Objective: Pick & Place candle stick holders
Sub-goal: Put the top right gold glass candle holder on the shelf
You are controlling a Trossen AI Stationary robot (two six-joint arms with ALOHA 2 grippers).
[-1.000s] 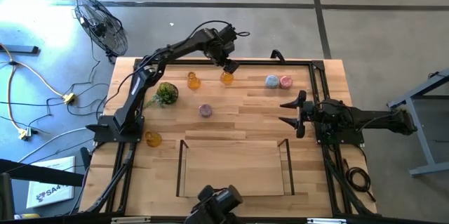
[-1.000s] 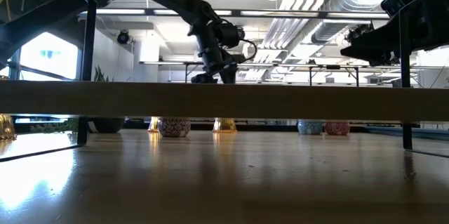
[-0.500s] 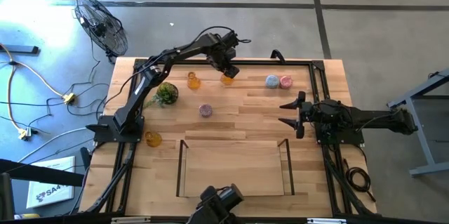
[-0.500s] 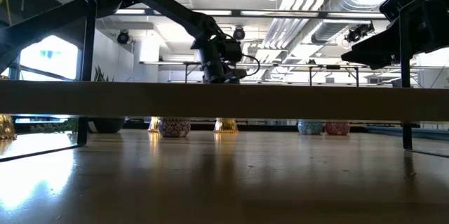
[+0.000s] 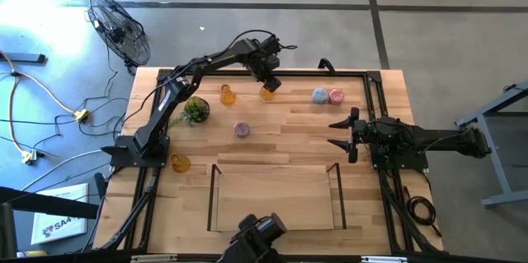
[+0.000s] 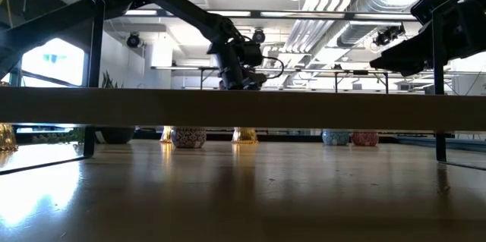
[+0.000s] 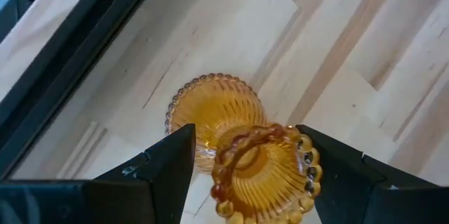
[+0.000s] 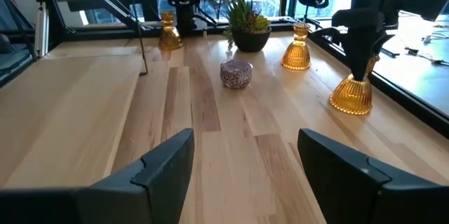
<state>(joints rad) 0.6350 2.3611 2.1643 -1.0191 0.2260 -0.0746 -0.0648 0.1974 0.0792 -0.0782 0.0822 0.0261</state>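
Observation:
An amber candle stick holder stands on its flared base at the table's far middle. My left gripper is over it, open and pointing down, with one finger on either side of its beaded top cup. A second amber holder, a third, a purple one, a pale blue one and a pink one stand on the table. My right gripper waits open at the right side, with nothing between its fingers. My left gripper comes at the amber holder from above, and its fingers flank the top cup. One finger stands right at the cup's beaded rim. I cannot tell whether it touches. The holder stands upright on the table.
A green plant ball sits by the left arm. A wooden tray with dark upright side walls lies at the near middle. A dark rail runs along the far edge just behind the left gripper.
My left gripper has come down over the far amber holder and rolled a little about its own axis. Its fingers stay equally wide apart. The holder has not moved.

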